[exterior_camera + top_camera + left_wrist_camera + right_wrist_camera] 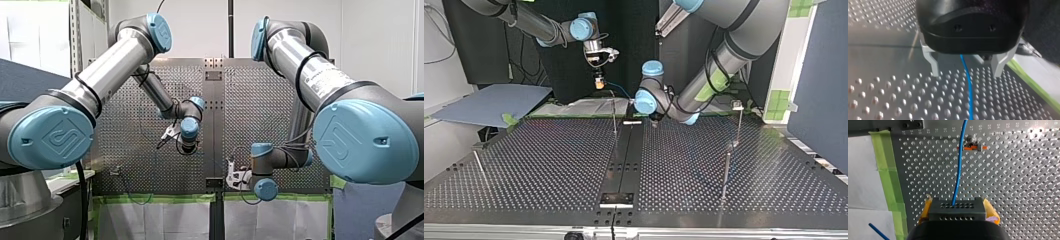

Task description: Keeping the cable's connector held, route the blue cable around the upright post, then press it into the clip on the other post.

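My right gripper point(957, 205) is clamped on the dark, hole-dotted connector point(957, 212), its yellow pads point(991, 211) pressed against the block's two sides. The blue cable point(959, 172) leaves the connector's front face and runs straight ahead over the perforated table point(1010, 182) towards a small metal fitting with an orange clip point(974, 148). The cable crosses the clip's near end, but from this angle I cannot tell whether it sits in the clip or only passes above it. A strip of green tape point(888, 175) edges the table beside the gripper, and a short second stretch of blue cable shows over the pale surface beyond the tape. In the left wrist view my left gripper point(965, 68) hangs low over the table with its metal fingers point(933, 63) spread apart. The cable lies on the table between them, nearer the middle than either finger, and touches neither. In the top view my right gripper hangs raised above the table's far edge, and the cable slopes from it down towards my left gripper, passing just behind a thin upright post point(614, 115). A taller post point(739, 127) stands well apart at that view's right.
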Robot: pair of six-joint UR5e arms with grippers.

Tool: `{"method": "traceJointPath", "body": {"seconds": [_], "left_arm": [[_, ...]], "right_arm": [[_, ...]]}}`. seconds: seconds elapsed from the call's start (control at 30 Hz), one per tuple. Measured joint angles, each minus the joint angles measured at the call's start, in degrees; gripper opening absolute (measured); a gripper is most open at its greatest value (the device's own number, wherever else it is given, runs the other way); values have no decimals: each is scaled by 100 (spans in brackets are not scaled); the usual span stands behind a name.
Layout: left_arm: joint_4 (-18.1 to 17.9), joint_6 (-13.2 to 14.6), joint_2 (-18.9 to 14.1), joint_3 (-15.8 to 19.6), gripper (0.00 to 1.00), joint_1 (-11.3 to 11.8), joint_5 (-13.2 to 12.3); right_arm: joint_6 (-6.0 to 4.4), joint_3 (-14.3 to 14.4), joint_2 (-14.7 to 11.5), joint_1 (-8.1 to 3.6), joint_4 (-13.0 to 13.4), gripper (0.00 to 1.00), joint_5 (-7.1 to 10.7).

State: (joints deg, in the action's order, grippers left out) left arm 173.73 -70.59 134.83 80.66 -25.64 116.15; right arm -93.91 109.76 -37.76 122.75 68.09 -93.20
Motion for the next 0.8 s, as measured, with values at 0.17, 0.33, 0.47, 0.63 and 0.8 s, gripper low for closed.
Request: {"method": "traceJointPath", "body": {"seconds": [0.17, 0.33, 0.47, 0.63, 0.8], "left_arm": [[105, -102, 7, 0, 100, -93, -229], [294, -155, 141, 0, 100, -207, -437], [370, -174, 233, 0, 100, -285, -560], [424, -308, 258, 0, 100, -362, -787], [466, -459, 262, 0, 100, -434, -1026]], "right_arm": [[8, -1, 0, 12, -43, 0, 40], [21, -1, 0, 37, -82, 0, 46], [27, -1, 0, 59, -90, 0, 47], [23, -2, 0, 67, -88, 0, 47], [11, -2, 0, 69, -77, 0, 47]]}}
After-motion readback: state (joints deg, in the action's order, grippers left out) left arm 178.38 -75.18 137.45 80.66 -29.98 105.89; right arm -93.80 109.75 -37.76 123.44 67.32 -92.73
